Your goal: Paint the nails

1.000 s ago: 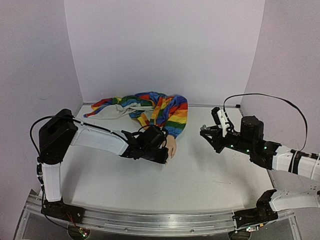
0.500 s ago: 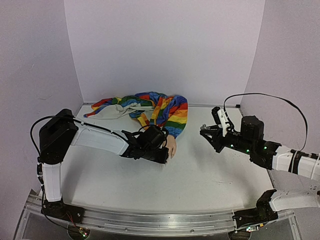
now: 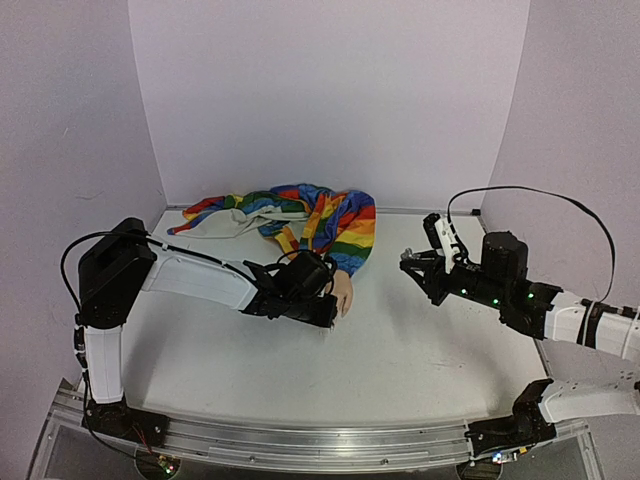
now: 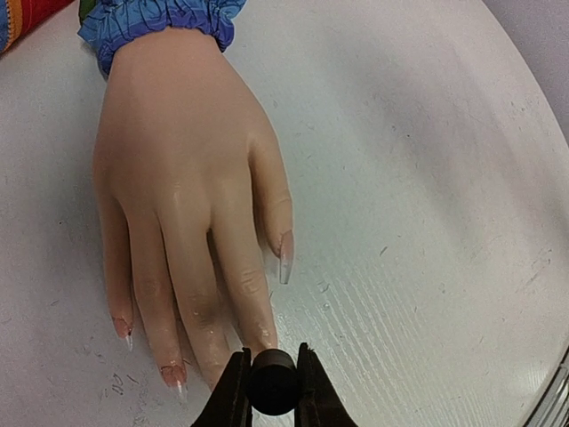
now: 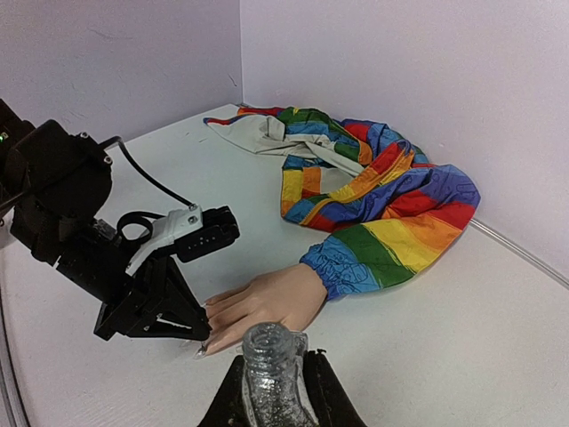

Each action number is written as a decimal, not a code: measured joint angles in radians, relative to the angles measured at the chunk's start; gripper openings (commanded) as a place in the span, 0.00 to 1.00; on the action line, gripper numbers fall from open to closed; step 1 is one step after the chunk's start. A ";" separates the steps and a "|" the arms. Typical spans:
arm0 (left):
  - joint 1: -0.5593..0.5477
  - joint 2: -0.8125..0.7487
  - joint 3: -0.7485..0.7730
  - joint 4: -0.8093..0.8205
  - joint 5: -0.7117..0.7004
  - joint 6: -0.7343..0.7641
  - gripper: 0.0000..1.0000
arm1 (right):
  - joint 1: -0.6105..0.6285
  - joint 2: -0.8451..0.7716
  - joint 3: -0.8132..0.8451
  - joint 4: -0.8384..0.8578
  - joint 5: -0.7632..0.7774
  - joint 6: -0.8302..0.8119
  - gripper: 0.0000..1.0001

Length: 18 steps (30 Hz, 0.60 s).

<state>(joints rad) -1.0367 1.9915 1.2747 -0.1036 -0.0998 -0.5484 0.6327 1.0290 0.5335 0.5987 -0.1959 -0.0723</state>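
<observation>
The pale mannequin hand [image 4: 187,178] lies palm down on the table, coming out of a rainbow-striped sleeve [image 3: 335,228]. Its long clear nails show on the thumb [image 4: 285,258] and the outer fingers [image 4: 122,327]. My left gripper [image 4: 272,391] is shut on a black brush cap [image 4: 272,381], held directly over the tip of one finger, so that nail is hidden. My right gripper [image 5: 271,396] is shut on an uncapped glittery bottle [image 5: 271,374], held above the table to the right of the hand [image 5: 267,302].
The rest of the striped garment [image 3: 250,208] lies bunched along the back wall. The left arm [image 3: 190,275] stretches across the table's left side to the hand. A purple wall stands close behind the right arm [image 3: 560,310].
</observation>
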 measured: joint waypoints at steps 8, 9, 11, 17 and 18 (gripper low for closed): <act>0.000 0.000 -0.007 0.000 0.004 -0.002 0.00 | 0.000 0.004 0.000 0.000 -0.003 0.000 0.00; 0.000 0.000 -0.010 0.000 0.005 -0.002 0.00 | 0.000 0.005 0.000 0.000 -0.003 0.000 0.00; 0.000 0.000 -0.014 -0.001 0.005 -0.002 0.00 | 0.000 0.006 0.000 0.000 -0.003 0.000 0.00; 0.000 0.000 -0.020 0.000 0.011 -0.002 0.00 | 0.000 0.007 0.000 0.001 -0.004 0.000 0.00; 0.000 0.000 -0.020 0.000 0.012 -0.002 0.00 | 0.000 0.007 0.000 0.001 -0.004 0.000 0.00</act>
<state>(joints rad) -1.0367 1.9915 1.2545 -0.1040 -0.0875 -0.5499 0.6327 1.0363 0.5335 0.5995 -0.1997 -0.0723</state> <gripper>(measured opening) 0.144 0.163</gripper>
